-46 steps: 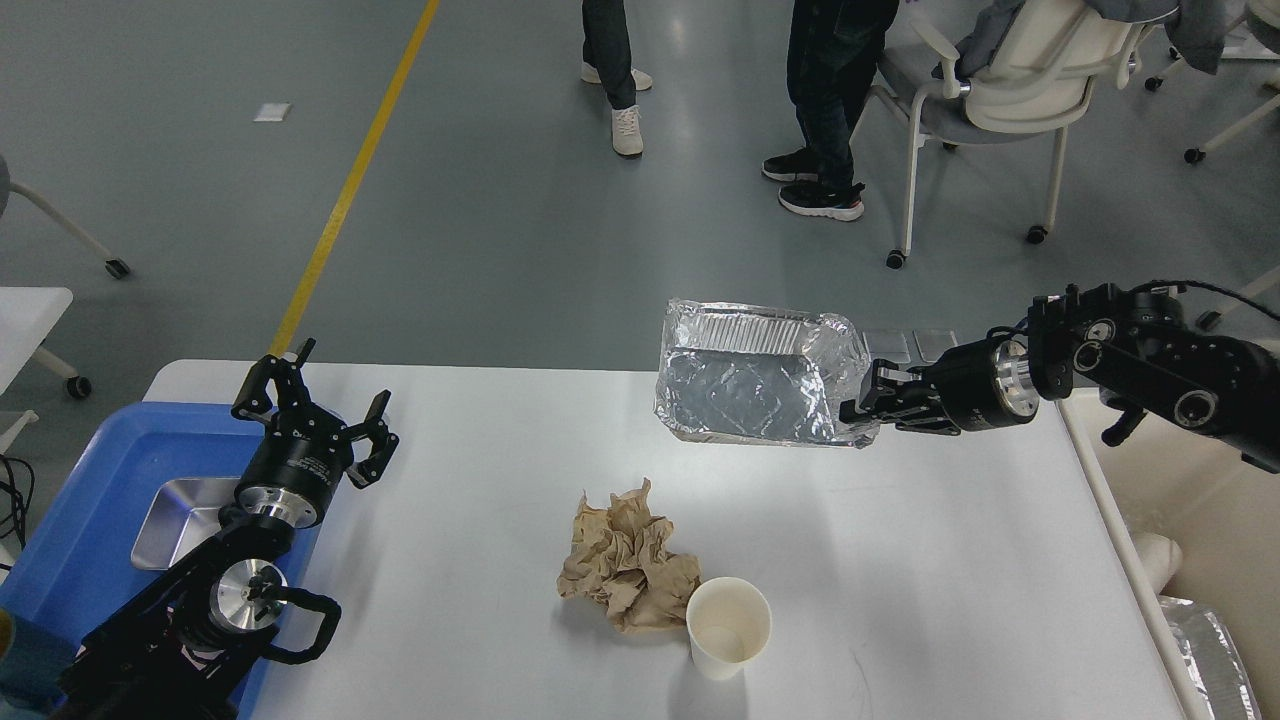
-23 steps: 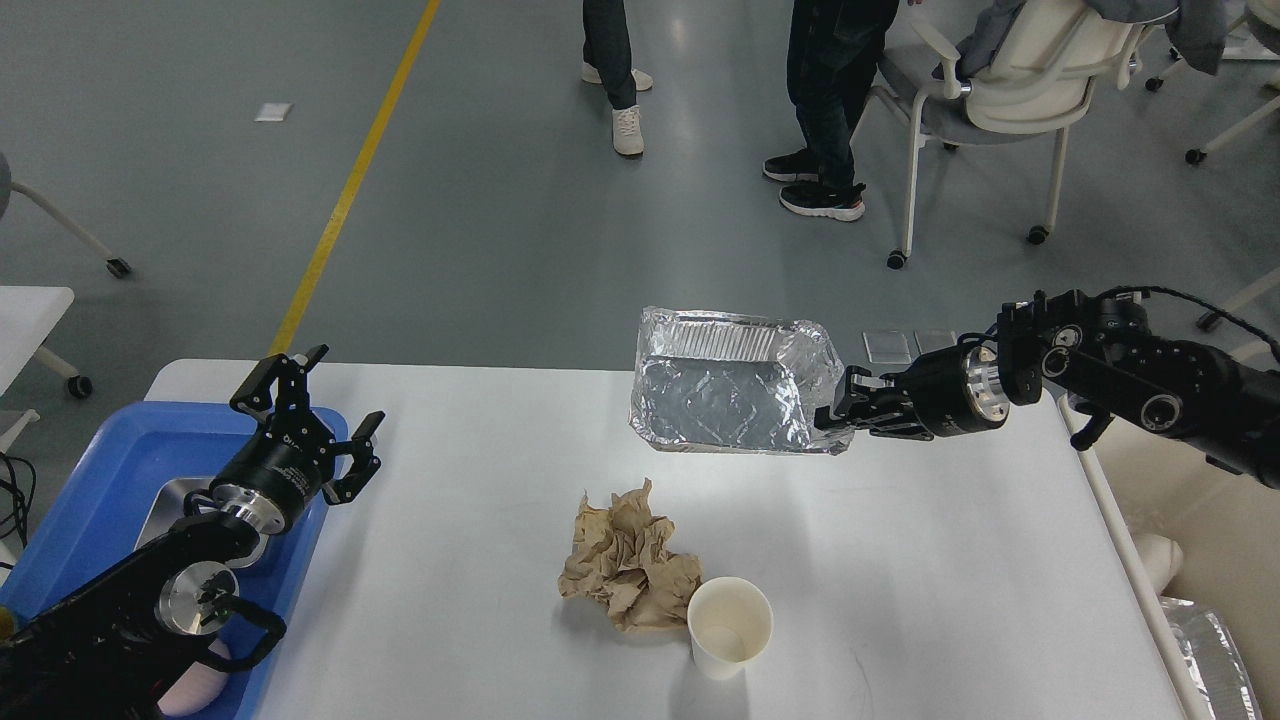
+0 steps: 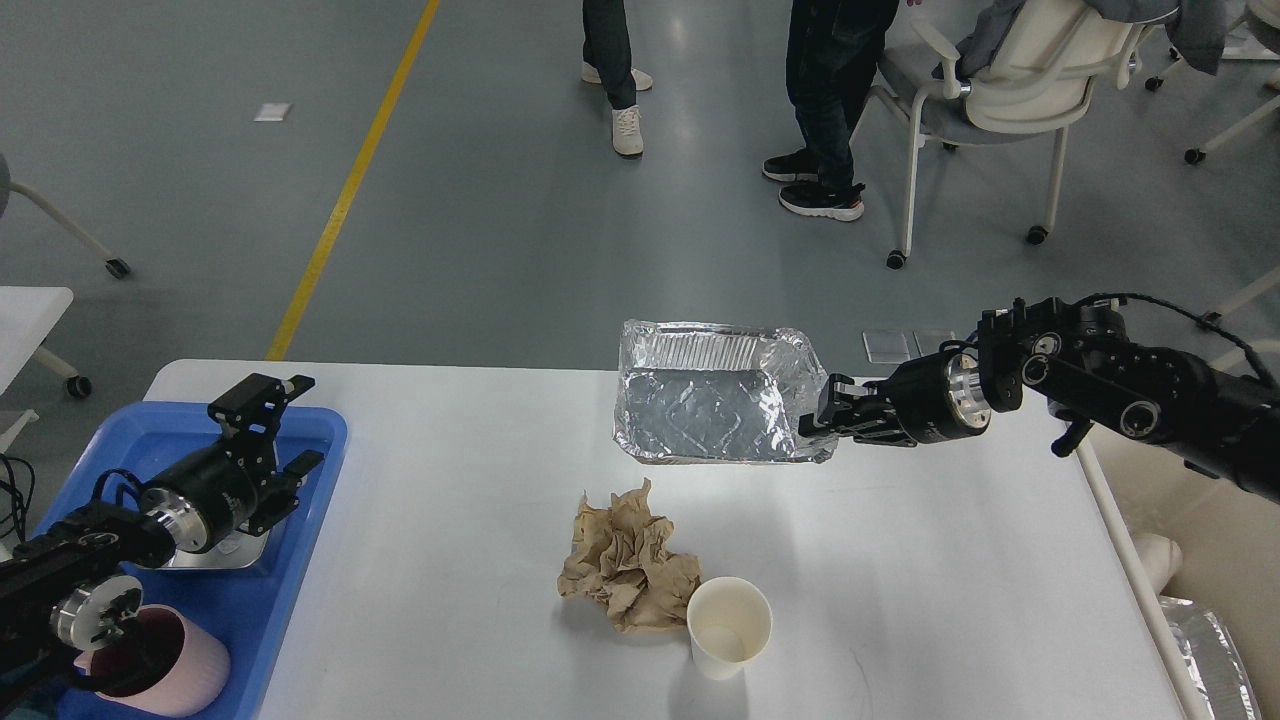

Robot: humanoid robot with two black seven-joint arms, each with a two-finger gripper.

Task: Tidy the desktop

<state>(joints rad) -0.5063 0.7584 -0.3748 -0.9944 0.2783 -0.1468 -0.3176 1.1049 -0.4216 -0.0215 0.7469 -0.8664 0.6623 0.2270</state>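
Observation:
The white desktop [image 3: 470,450] fills the lower view. My right gripper [image 3: 818,422] is shut on the right edge of a crumpled silver foil tray [image 3: 715,392] and holds it tilted above the far middle of the desktop. A crumpled brown paper [image 3: 625,562] lies near the front middle, with a white paper cup [image 3: 728,625] standing upright beside it on the right. My left gripper [image 3: 268,440] is open and empty over the blue bin [image 3: 290,600] at the left.
The blue bin holds a metal tray [image 3: 240,553] and a pink cup [image 3: 165,665]. A cream bin [image 3: 1200,560] with a foil piece [image 3: 1215,660] stands at the right. People's legs [image 3: 820,100] and a chair [image 3: 1000,90] are beyond the far edge.
My right gripper has carried the foil tray leftward. My left arm has drawn back left and down over the blue bin, uncovering the pink cup.

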